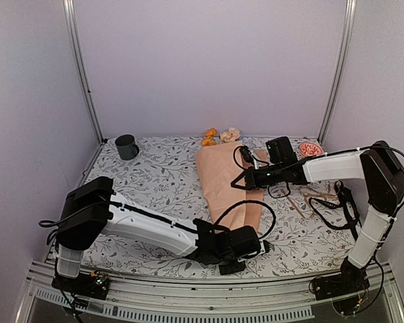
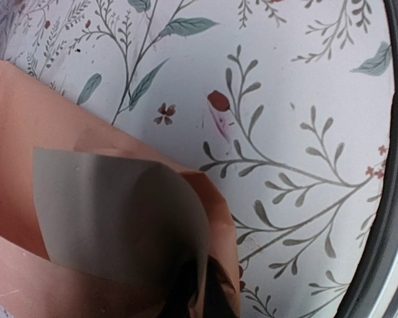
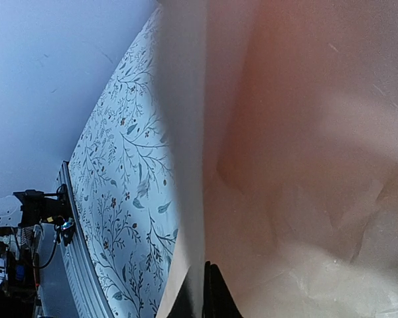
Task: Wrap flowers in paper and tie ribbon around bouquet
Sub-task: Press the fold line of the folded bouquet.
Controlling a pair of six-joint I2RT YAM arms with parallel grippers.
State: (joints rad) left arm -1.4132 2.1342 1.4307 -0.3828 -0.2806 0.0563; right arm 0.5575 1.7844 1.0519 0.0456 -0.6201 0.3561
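Observation:
The peach-orange paper [image 1: 223, 176] lies folded lengthwise over the flowers in mid-table. Orange and cream blooms [image 1: 219, 136] stick out at its far end, and the stems are hidden. My left gripper [image 1: 256, 233] is at the paper's near corner. In the left wrist view it [image 2: 198, 295] is shut on a curled fold of paper [image 2: 113, 218]. My right gripper [image 1: 242, 180] is at the paper's right edge. The right wrist view shows it [image 3: 205, 295] shut on that edge [image 3: 186, 165]. A black band that looks like the ribbon [image 1: 328, 202] lies looped at the right.
A dark mug [image 1: 126, 146] stands at the back left. A small red round thing [image 1: 310, 149] and thin tan cord [image 1: 301, 200] lie right of the paper. The metal table rail [image 2: 385, 218] runs close by my left gripper.

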